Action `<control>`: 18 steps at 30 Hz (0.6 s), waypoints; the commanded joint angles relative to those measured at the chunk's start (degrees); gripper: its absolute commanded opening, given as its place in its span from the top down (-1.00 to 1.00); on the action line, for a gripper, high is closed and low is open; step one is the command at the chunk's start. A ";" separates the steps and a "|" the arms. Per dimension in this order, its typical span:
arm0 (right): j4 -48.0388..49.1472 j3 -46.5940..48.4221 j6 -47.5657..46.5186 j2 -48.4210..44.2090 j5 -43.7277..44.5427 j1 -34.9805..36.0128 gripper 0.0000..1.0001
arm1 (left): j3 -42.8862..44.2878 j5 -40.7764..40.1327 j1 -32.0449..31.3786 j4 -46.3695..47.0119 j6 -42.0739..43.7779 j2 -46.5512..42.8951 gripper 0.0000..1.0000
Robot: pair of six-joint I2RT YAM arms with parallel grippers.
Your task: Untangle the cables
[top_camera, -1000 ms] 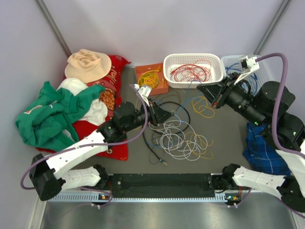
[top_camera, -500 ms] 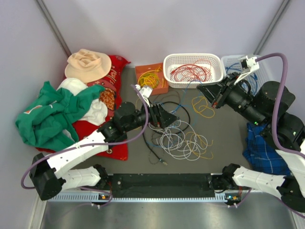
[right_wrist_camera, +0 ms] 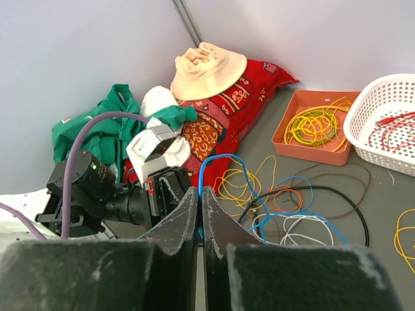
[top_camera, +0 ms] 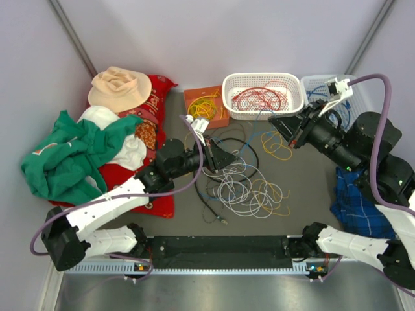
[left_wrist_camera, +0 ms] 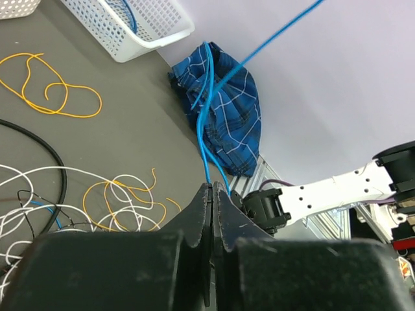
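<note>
Cables lie heaped just below the left gripper, whose jaws are pressed together on a blue cable rising from its tip. The right gripper is clamped on what appears to be the same blue cable, which loops from its tip down into the heap. Drawing the grippers apart could cinch it into a knot within the heap and drag the rest along, or pull it out of the jaws.
</note>
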 commanded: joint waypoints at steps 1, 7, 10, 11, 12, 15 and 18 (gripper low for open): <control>1.66 -0.21 0.15 -0.85 -0.31 0.58 1.00 | 1.54 0.97 -0.12 4.24 -0.25 0.99 0.97; 1.57 -0.30 0.15 -1.20 -0.14 0.58 1.00 | 0.58 -0.95 -0.12 3.27 -0.78 0.11 -0.71; 1.49 -0.39 0.15 -1.29 -0.31 0.50 1.00 | 0.23 -1.31 -0.12 3.19 -0.96 -0.42 -0.98; 1.57 -0.47 0.15 -1.38 -0.31 0.58 1.00 | 0.14 -1.31 -0.12 3.19 -0.96 -0.33 -0.98; 1.57 -0.39 0.15 -1.29 -0.31 0.58 1.00 | 0.23 -1.14 -0.12 3.19 -0.96 -0.42 -0.97; 1.75 -0.39 0.42 -1.29 -0.67 0.50 1.00 | 0.14 -0.52 -0.12 3.88 -1.05 -0.24 -0.80; 2.01 -0.56 0.85 -1.64 -1.19 0.58 1.00 | -0.03 0.88 -0.12 5.55 -1.13 0.46 -0.54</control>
